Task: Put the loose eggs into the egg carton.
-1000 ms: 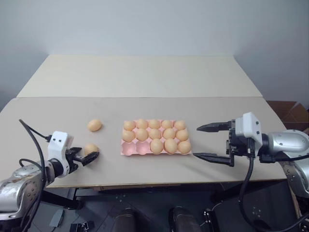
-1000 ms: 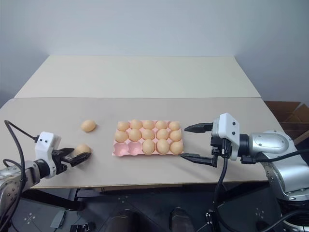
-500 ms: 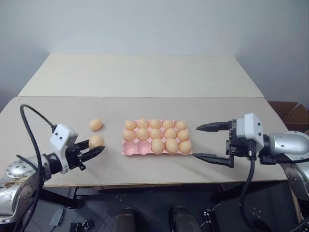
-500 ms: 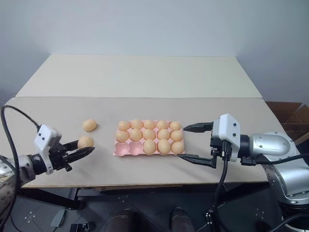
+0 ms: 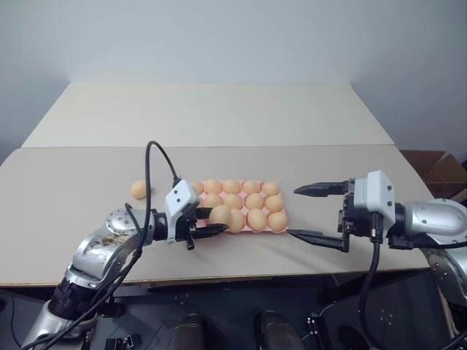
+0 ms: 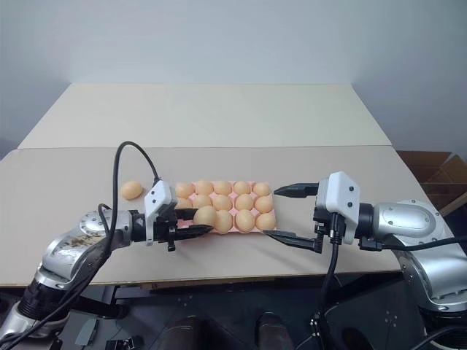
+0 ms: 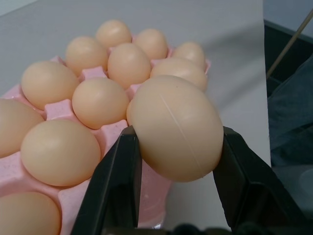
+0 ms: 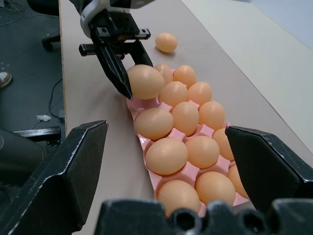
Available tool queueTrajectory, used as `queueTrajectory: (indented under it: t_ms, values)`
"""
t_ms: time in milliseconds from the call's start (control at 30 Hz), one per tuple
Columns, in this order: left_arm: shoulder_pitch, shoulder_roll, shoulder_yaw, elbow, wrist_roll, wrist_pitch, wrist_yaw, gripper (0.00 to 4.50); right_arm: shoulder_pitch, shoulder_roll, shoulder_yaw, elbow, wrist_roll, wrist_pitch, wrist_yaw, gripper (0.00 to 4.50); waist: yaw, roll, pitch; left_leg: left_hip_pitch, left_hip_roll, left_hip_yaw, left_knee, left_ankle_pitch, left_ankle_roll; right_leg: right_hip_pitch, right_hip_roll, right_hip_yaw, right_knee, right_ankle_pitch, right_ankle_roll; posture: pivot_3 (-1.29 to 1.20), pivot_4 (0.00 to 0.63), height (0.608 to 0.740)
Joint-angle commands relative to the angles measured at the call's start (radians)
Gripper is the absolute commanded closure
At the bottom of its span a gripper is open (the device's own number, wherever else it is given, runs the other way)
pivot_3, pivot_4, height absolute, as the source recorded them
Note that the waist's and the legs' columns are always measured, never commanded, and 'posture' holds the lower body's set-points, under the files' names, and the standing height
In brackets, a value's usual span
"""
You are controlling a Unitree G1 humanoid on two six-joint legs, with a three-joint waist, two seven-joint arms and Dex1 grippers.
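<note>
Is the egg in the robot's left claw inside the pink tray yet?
Not yet. The left gripper, jaws shut on the egg, holds it above the egg carton's near-left corner, not down in a cup.

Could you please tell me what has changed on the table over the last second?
The left gripper closed on a loose egg, lifted it off the table and carried it right, over the egg carton's near-left corner. The right gripper stayed open beside the carton; the other loose egg stayed put.
</note>
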Motion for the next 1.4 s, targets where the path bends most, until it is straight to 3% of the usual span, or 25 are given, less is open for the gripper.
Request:
queueTrajectory:
  t_ms: [33, 167, 467, 667, 800, 1000, 1167, 1400]
  values:
    - [-0.022, 0.002, 0.010, -0.001, 0.006, 0.011, 0.005, 2.49, 0.005, -0.007, -0.032, -0.036, 0.029, 0.005, -0.018, 0.00, 0.001, 0.000, 0.000, 0.000, 0.000, 0.000, 0.000, 0.000, 0.000, 0.000, 0.000, 0.000, 0.000, 0.000, 0.000, 0.00, 0.150, 0.740]
    - [-0.023, 0.015, 0.018, -0.002, 0.015, 0.035, 0.020, 2.49, 0.012, -0.012, -0.031, -0.039, 0.033, 0.003, -0.027, 0.00, 0.002, 0.000, 0.000, 0.000, 0.000, 0.000, 0.002, 0.000, 0.000, 0.000, -0.001, 0.000, 0.000, 0.000, 0.000, 0.00, 0.150, 0.740]
    - [-0.049, 0.052, 0.095, -0.064, -0.019, 0.099, 0.043, 0.04, 0.003, -0.010, -0.019, -0.045, 0.041, 0.012, -0.050, 0.00, 0.004, 0.000, 0.000, -0.001, 0.000, 0.000, 0.002, 0.000, 0.000, 0.000, -0.001, 0.000, 0.000, 0.000, 0.001, 0.00, 0.150, 0.740]
    - [0.066, 0.139, 0.332, -0.098, -0.088, -0.009, -0.050, 0.04, 0.007, -0.009, -0.018, -0.039, 0.050, 0.004, -0.036, 0.00, -0.002, 0.000, 0.000, 0.000, 0.000, -0.001, 0.001, 0.000, 0.000, 0.000, -0.001, 0.000, 0.000, 0.000, 0.000, 0.00, 0.150, 0.740]
    - [0.238, 0.190, 0.542, -0.052, -0.076, -0.101, -0.101, 0.04, 0.004, 0.001, -0.007, -0.011, 0.043, -0.015, -0.016, 0.00, -0.010, 0.000, 0.000, 0.000, 0.001, -0.001, 0.001, 0.000, 0.000, 0.000, -0.001, 0.000, 0.000, 0.000, 0.000, 0.00, 0.150, 0.740]
    - [0.506, 0.191, 0.812, -0.002, -0.081, -0.203, -0.195, 0.04, 0.004, 0.011, 0.008, 0.042, 0.025, -0.042, 0.004, 0.00, -0.009, 0.000, 0.000, 0.001, 0.002, 0.001, 0.001, 0.000, 0.000, 0.000, -0.002, -0.001, 0.000, -0.003, -0.004, 0.00, 0.150, 0.740]
    - [0.609, 0.150, 0.863, -0.076, -0.099, -0.184, -0.139, 0.04, 0.001, 0.014, 0.018, 0.065, 0.012, -0.051, 0.007, 0.00, 0.005, 0.000, 0.000, 0.001, 0.002, 0.002, 0.002, 0.000, 0.000, 0.000, -0.003, -0.001, 0.000, -0.003, -0.005, 0.00, 0.150, 0.740]
    - [0.559, 0.162, 0.806, -0.110, -0.105, -0.063, -0.005, 0.04, -0.010, 0.014, 0.018, 0.067, 0.015, -0.047, 0.008, 0.00, 0.009, 0.000, 0.000, 0.001, 0.002, 0.002, 0.002, 0.000, 0.000, 0.000, -0.003, -0.001, 0.000, -0.004, -0.006, 0.00, 0.150, 0.740]
